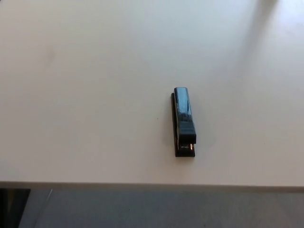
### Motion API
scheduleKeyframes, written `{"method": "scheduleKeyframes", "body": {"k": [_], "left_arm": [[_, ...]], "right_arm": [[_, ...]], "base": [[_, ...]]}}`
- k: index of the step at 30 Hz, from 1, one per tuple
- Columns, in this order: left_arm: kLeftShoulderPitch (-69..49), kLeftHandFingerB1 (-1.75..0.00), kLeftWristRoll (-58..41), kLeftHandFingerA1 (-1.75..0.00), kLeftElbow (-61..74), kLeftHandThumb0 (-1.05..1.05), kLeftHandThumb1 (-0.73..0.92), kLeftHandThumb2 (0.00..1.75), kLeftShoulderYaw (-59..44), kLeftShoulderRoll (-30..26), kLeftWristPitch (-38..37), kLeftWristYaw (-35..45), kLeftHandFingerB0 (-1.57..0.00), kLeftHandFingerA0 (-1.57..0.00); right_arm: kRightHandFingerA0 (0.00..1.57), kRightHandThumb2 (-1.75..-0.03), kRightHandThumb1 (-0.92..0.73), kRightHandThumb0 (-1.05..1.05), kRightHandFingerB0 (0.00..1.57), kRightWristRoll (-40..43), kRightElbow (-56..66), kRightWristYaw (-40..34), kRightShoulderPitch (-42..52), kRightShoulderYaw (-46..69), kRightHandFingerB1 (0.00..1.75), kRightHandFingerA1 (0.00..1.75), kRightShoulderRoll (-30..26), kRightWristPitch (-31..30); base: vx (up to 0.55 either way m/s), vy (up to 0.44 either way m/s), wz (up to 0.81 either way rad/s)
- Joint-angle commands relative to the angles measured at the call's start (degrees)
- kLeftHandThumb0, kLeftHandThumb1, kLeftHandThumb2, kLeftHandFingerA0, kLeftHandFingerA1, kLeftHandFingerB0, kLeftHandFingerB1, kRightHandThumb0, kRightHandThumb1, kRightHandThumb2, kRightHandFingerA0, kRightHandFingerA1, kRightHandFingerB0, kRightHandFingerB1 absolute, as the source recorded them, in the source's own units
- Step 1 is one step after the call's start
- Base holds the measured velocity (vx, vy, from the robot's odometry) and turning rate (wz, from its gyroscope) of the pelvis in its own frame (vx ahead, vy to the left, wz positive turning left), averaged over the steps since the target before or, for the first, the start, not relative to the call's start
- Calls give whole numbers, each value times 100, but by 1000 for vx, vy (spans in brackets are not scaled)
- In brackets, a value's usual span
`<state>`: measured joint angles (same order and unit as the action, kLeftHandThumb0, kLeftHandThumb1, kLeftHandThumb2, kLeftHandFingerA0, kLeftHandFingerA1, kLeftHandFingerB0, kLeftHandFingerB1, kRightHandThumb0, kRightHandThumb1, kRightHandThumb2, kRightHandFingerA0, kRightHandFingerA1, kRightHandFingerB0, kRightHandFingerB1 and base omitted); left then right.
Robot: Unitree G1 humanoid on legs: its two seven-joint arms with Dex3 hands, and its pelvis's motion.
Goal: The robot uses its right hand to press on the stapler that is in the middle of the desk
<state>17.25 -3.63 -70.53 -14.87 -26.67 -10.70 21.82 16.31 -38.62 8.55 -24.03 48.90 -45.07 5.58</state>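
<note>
A black stapler (184, 121) lies flat on the white desk (85, 95), a little right of the middle, its length running from near to far. Nothing touches it. Neither of my hands nor any part of my arms shows in the head view.
The desk's front edge (152, 184) runs across the bottom of the picture, with grey floor (156, 209) below it. A soft shadow falls over the desk's far right corner.
</note>
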Motion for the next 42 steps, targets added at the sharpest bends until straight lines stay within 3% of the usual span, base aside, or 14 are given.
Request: {"method": "scheduleKeyframes", "body": {"k": [1,10,11,14,18,19,20,25,33,34,35,38,39,42], "left_arm": [[-4,-47,-30,-47,54,-26,77,123,-16,-168,-28,-24,0,0],[-107,-46,-89,-47,72,-26,77,123,-67,-114,51,-63,0,0],[-120,-31,-58,-33,88,-48,92,81,-39,-119,20,-66,-8,-9],[-135,-36,-25,-37,129,-55,80,103,3,-121,29,-35,-3,0],[-154,-31,-106,-31,119,-48,92,81,-72,-108,7,13,-8,-6],[-162,-47,-111,-48,139,-26,77,123,-74,-104,16,19,0,0],[-176,-33,-101,-37,150,-48,92,96,-62,-93,21,18,-2,-6],[-243,-46,-97,-48,158,-26,77,123,-61,-98,44,-28,0,0],[-297,-47,-128,-47,206,-26,77,123,-71,-79,32,1,0,0],[-292,-31,-132,-33,210,-47,92,80,-71,-75,40,3,-7,-9],[-299,-38,-134,-41,241,-48,78,103,-67,-73,26,1,0,0],[-298,-30,-133,-33,256,-47,92,81,-61,-105,66,8,-7,-8],[-302,-47,-124,-47,248,-26,77,123,-56,-117,55,-9,0,-1],[-280,-46,-96,-47,236,-26,78,123,-23,-137,17,-30,0,-1]], "right_arm": [[110,-77,-80,-6,69,200,-719,112,613,71,123,132,283,462],[106,-75,-83,-7,71,-344,-2544,-214,1260,-759,122,142,1214,1360],[105,-75,-83,-9,72,-337,-2725,-253,1282,-840,122,143,1321,1335],[103,-75,-82,-8,75,-386,-3182,-434,1324,-1171,120,144,1526,1071],[86,-71,-81,-7,69,-852,-3518,-816,1506,-1976,104,144,1888,947],[93,-73,-82,-7,70,-946,-3576,-828,1539,-2180,95,131,1984,816],[88,-73,-78,-4,70,-951,-3608,-802,1579,-2303,105,142,2120,763],[73,-71,-80,3,62,-969,-3691,-425,1460,-2693,86,150,2252,301],[88,-71,-79,-11,59,-1610,-3822,-45,971,-3855,84,109,2236,-194],[91,-72,-73,-8,60,-1640,-3826,-25,952,-3912,108,102,2242,-183],[94,-64,-70,-13,69,-1930,-3820,24,847,-4264,97,78,2293,-127],[92,-61,-71,-17,71,-2088,-3819,-12,688,-4650,72,71,2383,-175],[90,-60,-69,-18,70,-2136,-3814,-15,638,-4764,60,73,2423,-181],[91,-62,-72,-23,63,-2233,-3832,27,480,-4994,47,61,2437,-345]], "base": [[0,0,0],[0,0,0],[0,0,0],[0,0,0],[0,0,0],[0,0,0],[0,0,0],[0,0,0],[0,0,0],[0,0,0],[0,0,0],[0,0,0],[0,0,0],[0,0,0]]}}
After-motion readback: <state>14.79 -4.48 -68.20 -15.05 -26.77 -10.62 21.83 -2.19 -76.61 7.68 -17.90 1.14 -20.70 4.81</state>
